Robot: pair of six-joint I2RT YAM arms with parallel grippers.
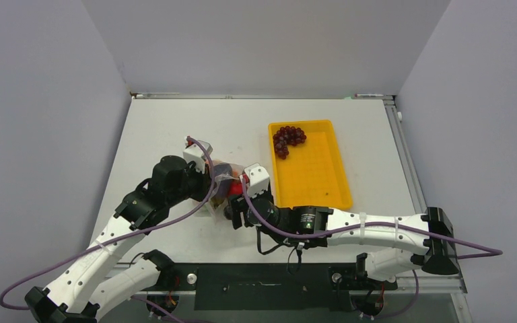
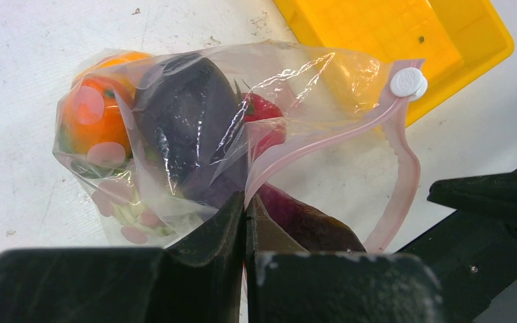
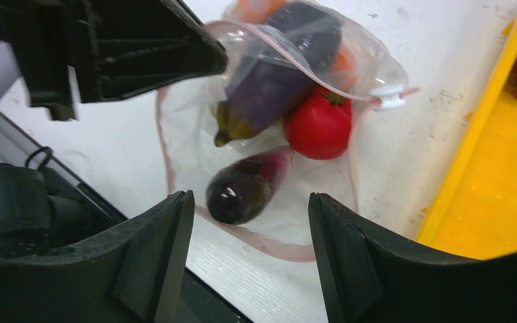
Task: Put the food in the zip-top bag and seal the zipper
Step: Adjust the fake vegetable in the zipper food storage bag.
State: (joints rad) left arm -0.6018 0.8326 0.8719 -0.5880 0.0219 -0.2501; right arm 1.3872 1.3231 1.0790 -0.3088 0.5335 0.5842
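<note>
Zip-top bag, mouth open, on the desk just left of the yellow tray, holding most of the food; the grape bunch lies in the tray. Left claw pinches the zipper; right claw gapes wide, empty. Risk: tugging the rim could roll the eggplant nearest the mouth out.

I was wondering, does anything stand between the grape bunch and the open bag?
Only the low wall of the yellow tray around the grape bunch; nothing covers it. The zip-top bag gapes open, its edge pinched by the left gripper.
</note>
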